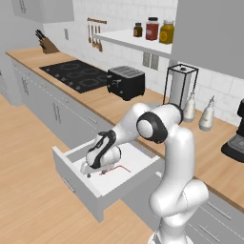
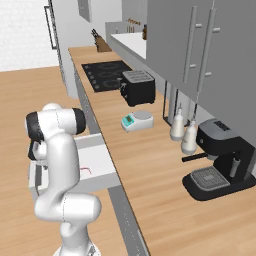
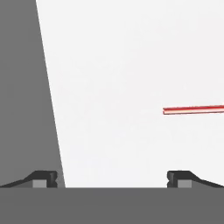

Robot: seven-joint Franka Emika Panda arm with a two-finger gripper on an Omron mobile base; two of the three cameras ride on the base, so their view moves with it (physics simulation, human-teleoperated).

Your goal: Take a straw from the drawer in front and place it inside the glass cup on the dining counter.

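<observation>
Drawer (image 1: 78, 178) open, your claw (image 3: 111, 179) spread wide and empty inside it; straw (image 3: 194, 110) ungrabbed, cup drop remains.

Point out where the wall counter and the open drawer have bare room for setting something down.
Free: the wood between the toaster and the coffee machine, in front of the small scale; also the white drawer floor beyond the straw. Crowded: the drawer's near half under the open end effector, and the back wall by the two bottles.
</observation>
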